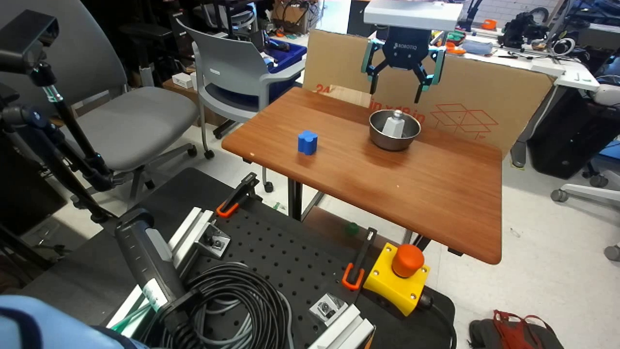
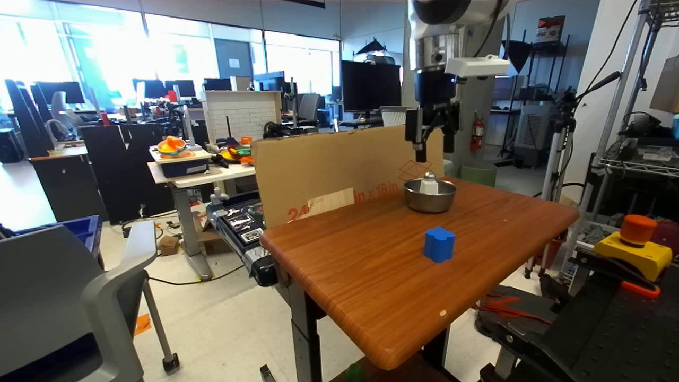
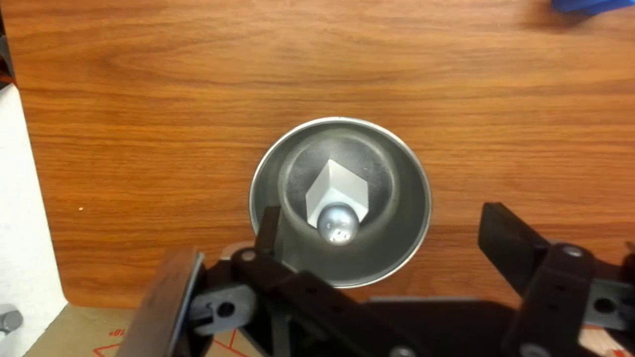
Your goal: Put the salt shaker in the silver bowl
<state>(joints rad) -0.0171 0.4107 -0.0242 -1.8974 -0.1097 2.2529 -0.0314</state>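
Observation:
The white salt shaker (image 1: 393, 127) with a silver domed top stands inside the silver bowl (image 1: 389, 143). In an exterior view the shaker (image 2: 428, 187) looks upright, and its lower part is hidden by the wall of the bowl (image 2: 429, 203). In the wrist view the shaker (image 3: 347, 184) rests on the bottom of the bowl (image 3: 408, 218), apart from its walls. My gripper (image 1: 395, 96) is above the bowl, open, with nothing between its fingers. In the wrist view the gripper (image 3: 380, 213) has its fingers wide apart; the left one overlaps the bowl's rim in the picture.
A blue block (image 1: 307, 143) stands on the wooden table (image 1: 436, 184), well apart from the bowl. A cardboard sheet (image 2: 339, 170) stands upright along the table edge behind the bowl. A yellow box with a red button (image 1: 398, 278) is on the black pegboard base (image 1: 290, 271).

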